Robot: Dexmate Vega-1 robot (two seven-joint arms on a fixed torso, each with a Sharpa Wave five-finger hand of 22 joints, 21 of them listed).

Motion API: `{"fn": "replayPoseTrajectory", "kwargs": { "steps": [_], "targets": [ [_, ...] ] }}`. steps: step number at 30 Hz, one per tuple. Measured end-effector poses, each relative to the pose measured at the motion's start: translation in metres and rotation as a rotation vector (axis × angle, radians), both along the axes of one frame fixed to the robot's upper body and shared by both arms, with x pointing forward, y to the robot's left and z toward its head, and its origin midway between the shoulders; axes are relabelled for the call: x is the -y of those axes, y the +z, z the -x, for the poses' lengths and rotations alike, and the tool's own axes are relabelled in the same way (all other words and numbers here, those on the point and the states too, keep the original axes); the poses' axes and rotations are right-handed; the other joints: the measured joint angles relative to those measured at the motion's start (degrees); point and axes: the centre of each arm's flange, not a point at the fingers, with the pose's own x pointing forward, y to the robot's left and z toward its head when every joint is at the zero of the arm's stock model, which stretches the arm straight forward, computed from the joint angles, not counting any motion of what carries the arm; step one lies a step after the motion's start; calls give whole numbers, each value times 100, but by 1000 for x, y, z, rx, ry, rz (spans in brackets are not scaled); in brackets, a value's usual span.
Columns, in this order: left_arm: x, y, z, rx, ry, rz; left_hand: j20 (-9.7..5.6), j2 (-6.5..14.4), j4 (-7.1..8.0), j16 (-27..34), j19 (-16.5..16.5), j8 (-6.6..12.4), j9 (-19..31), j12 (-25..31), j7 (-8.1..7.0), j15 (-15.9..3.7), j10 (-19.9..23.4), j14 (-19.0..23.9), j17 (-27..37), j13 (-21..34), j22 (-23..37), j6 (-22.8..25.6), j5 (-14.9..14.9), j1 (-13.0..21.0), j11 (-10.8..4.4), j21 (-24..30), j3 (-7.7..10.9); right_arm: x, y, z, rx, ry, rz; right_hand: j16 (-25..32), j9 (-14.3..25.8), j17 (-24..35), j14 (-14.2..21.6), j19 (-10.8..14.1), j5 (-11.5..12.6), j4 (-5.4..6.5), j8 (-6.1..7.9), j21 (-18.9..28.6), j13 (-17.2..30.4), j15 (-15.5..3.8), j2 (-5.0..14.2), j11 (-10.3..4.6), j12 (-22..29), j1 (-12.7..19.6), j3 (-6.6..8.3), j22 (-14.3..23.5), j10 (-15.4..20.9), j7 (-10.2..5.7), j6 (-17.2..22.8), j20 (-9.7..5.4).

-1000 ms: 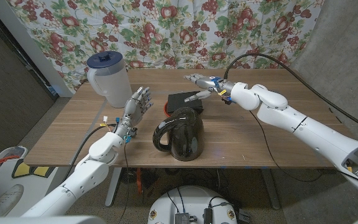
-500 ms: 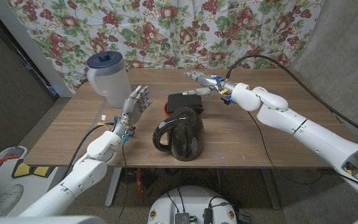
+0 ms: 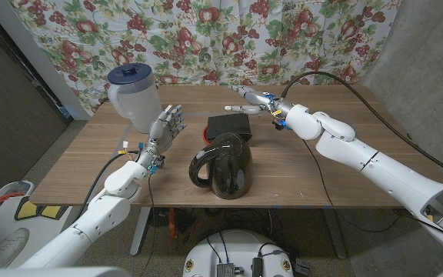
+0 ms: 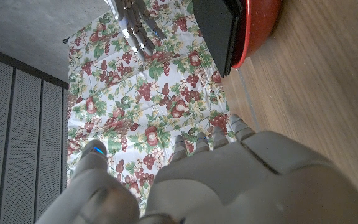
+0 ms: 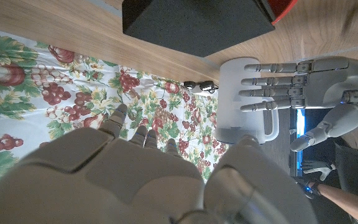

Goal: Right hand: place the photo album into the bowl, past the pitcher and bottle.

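pitcher (image 3: 135,98) sits back left on the tabletop (image 3: 298,173). album (image 3: 230,125) lies mid-table, just behind the dark jug (image 3: 223,164), which stands nearest the front edge. left hand (image 3: 167,128) stands between pitcher and jug, fingers (image 3: 174,115) up near the pitcher. right hand (image 3: 254,100) hovers behind the album, toward the back edge. curtain (image 3: 206,38) hangs behind it all.

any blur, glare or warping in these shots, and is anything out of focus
Head view: even light and sharp, with a soft sheen on the dark jug and slight bowing at the edges. Left wrist view: the near left robot hand is soft, the curtain sharp, the picture turned. Right wrist view: the right robot hand is blurred up close, the album crisp.
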Motion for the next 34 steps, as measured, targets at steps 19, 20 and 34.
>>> {"fn": "replayPoseTrajectory", "kwargs": {
  "steps": [19,20,34],
  "targets": [
    [-11,4,3,26,-29,-23,0,0,0,0,0,0,0,0,0,0,0,0,0,0,0,0,0,0,0,0,0,3,-8,1,-27,30,-156,44,-43,-191,213,57,222,372,95,29,-202,-295,161,-602,-178,-1398,20,1,539,-354,814,-609],
    [-12,4,4,27,-30,-24,0,0,0,0,0,0,0,0,23,0,0,0,0,0,0,23,0,0,0,0,0,3,-9,1,-29,32,-165,45,-52,-202,213,45,223,374,95,29,-201,-295,160,-623,-178,-1399,52,1,561,-370,846,-641],
    [-22,2,12,40,-39,-36,0,0,0,0,0,0,0,0,0,0,0,0,0,0,0,62,0,0,0,0,0,0,-12,5,-39,38,-214,44,-53,-283,266,95,311,381,95,29,-229,-303,145,-721,-312,-1412,441,1,598,-367,985,-892]
  ]
}}
